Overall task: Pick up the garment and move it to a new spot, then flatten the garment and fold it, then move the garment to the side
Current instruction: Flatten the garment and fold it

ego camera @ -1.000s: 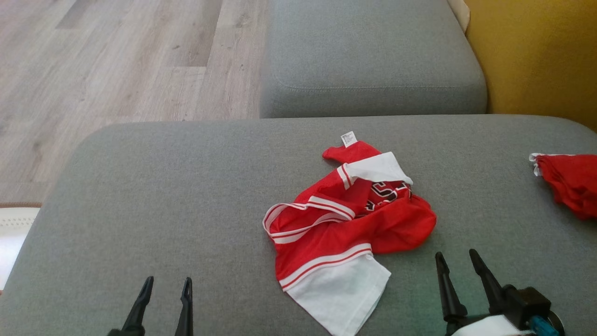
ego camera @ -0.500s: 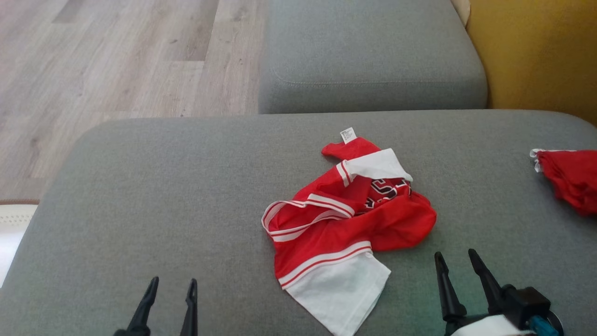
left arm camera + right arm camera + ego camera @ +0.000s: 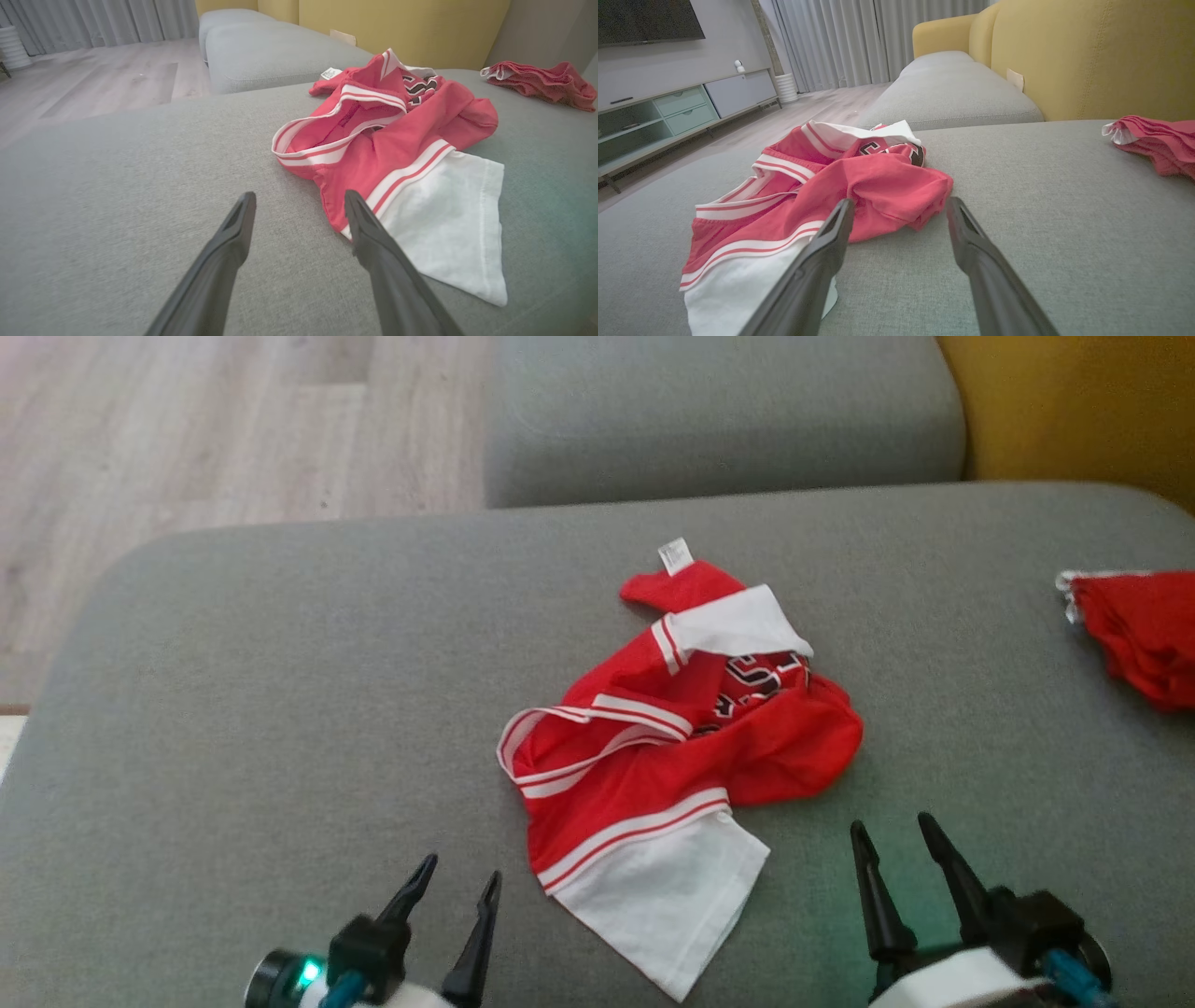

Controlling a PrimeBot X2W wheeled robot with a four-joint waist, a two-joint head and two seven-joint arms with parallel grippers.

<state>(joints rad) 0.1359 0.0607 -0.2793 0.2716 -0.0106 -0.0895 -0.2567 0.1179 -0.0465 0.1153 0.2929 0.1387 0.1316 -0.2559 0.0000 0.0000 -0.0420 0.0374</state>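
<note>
A crumpled red and white garment (image 3: 681, 756) lies in a heap near the middle of the grey cushion (image 3: 280, 709); it also appears in the left wrist view (image 3: 387, 135) and the right wrist view (image 3: 859, 186). My left gripper (image 3: 459, 873) stands open just left of the garment's white lower part, touching nothing. My right gripper (image 3: 892, 831) is open too, a little to the right of the heap, empty. In the left wrist view the open fingers (image 3: 299, 200) point at the garment's near edge; in the right wrist view the open gripper (image 3: 896, 205) faces its red bulge.
A second red garment (image 3: 1139, 630) lies at the cushion's right edge. Another grey cushion (image 3: 719, 420) sits behind, with a yellow sofa back (image 3: 1074, 411) at the right. Wooden floor (image 3: 187, 439) runs along the left. A TV cabinet (image 3: 668, 112) stands across the room.
The left gripper has moved forward and to the right, towards the garment. The head camera has tilted down, shifting the whole picture up. The garment lies as before.
</note>
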